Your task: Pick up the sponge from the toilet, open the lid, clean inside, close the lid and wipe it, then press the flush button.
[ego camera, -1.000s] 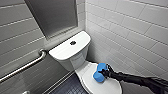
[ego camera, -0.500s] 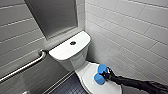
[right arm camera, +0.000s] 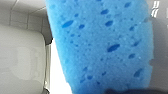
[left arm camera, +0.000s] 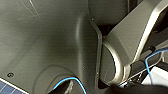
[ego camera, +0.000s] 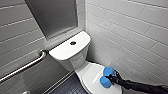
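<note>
Over the right side of the shut lid: right gripper, jaws pinching the sponge. Sponge low on lid, near the tiled wall; contact unclear. Toilet tank behind.

Bright blue pitted sponge, glossy white toilet, pale grey wall tiles.

A restroom: white toilet against grey wall tiles, a metal grab bar alongside
</note>
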Available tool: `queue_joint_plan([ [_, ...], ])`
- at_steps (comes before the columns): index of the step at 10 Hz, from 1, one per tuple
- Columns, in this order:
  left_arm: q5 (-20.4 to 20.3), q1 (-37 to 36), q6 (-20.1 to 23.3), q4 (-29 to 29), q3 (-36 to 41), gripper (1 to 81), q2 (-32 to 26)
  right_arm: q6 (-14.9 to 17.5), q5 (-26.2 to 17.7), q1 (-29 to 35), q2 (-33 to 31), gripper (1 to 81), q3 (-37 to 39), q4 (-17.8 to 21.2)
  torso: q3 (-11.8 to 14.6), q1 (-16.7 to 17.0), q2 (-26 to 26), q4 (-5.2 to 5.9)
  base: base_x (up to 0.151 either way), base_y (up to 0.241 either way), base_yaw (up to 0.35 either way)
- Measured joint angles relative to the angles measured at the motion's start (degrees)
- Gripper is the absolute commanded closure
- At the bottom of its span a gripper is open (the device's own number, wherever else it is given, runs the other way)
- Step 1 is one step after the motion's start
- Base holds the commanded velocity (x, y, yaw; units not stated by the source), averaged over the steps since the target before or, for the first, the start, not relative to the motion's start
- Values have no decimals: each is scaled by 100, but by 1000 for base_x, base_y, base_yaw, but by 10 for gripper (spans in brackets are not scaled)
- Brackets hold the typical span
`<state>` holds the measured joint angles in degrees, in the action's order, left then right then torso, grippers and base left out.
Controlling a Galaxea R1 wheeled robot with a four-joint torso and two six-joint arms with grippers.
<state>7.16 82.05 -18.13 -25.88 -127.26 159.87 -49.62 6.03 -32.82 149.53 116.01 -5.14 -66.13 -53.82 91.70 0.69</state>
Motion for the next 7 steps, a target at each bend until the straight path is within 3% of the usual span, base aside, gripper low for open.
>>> queue_joint_plan([
  [5,-7,2,5,0,20,10,-16,-40,1091,-902,-706,811,-564,0,0,0,2,0,0,0,0],
  [7,-7,2,5,0,44,10,-17,-40,1340,-1246,-1130,811,-890,-4,0,0,5,0,0,0,0],
])
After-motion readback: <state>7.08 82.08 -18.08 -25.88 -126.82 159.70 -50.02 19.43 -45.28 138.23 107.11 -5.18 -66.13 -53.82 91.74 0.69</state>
